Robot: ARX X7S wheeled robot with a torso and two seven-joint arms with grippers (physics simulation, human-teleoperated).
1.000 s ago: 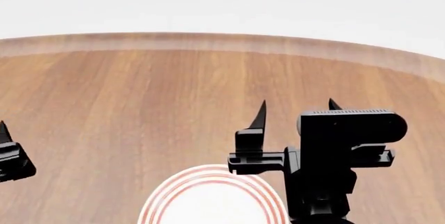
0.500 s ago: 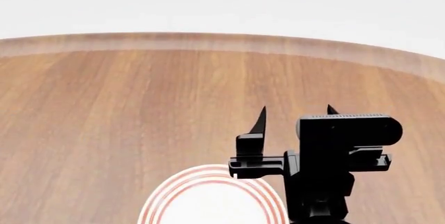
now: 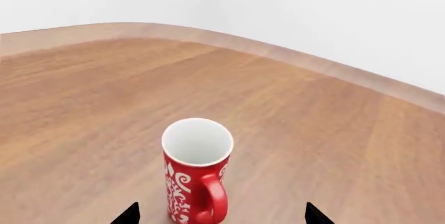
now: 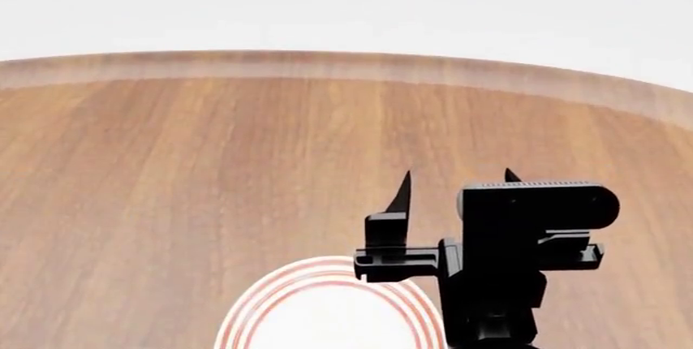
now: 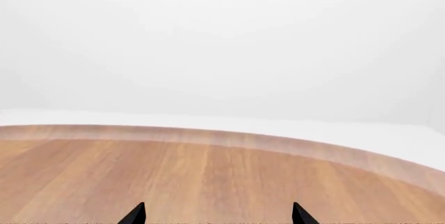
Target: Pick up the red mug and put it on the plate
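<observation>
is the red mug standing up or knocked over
Upright. In the left wrist view the red floral mug stands on the wooden table, its round white mouth facing up and its handle running vertically down its side. It looks empty.

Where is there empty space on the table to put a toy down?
Bare wood stretches from the plate to the table's far rim. More lies around the red mug. Busiest is beside the plate, where the right gripper hovers.
</observation>
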